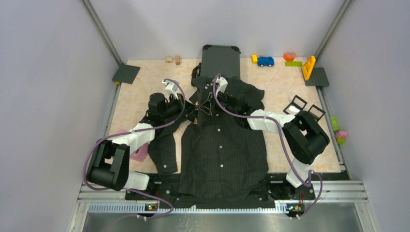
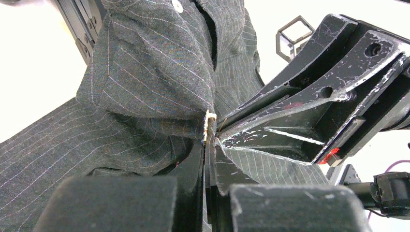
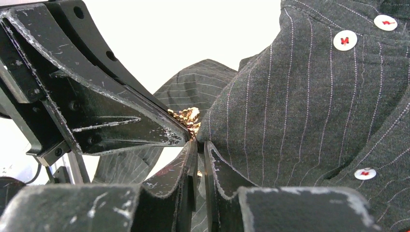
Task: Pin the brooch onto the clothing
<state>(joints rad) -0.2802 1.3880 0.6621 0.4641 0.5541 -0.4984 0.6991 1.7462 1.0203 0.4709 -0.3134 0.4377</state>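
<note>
The black pinstriped shirt (image 1: pixel 220 150) lies flat in the middle of the table with its collar at the far end. My left gripper (image 1: pixel 192 114) is at the collar's left side, its jaws shut on the small gold brooch (image 3: pixel 186 117). In the left wrist view the gripper (image 2: pixel 210 140) holds the brooch's pale edge (image 2: pixel 209 124) against a raised fold of the shirt (image 2: pixel 150 72). My right gripper (image 1: pixel 207 105) meets it tip to tip. In the right wrist view it (image 3: pixel 199 145) is closing on a fold of the shirt (image 3: pixel 290 96), right beside the brooch.
A dark grey suitcase (image 1: pixel 220 60) stands behind the collar. Toys sit along the back edge: a blue car (image 1: pixel 265 61), a yellow piece (image 1: pixel 308 67) and wooden blocks (image 1: pixel 173 59). Black wire frames (image 1: pixel 296 104) lie at the right and a pink object (image 1: pixel 140 153) at the left.
</note>
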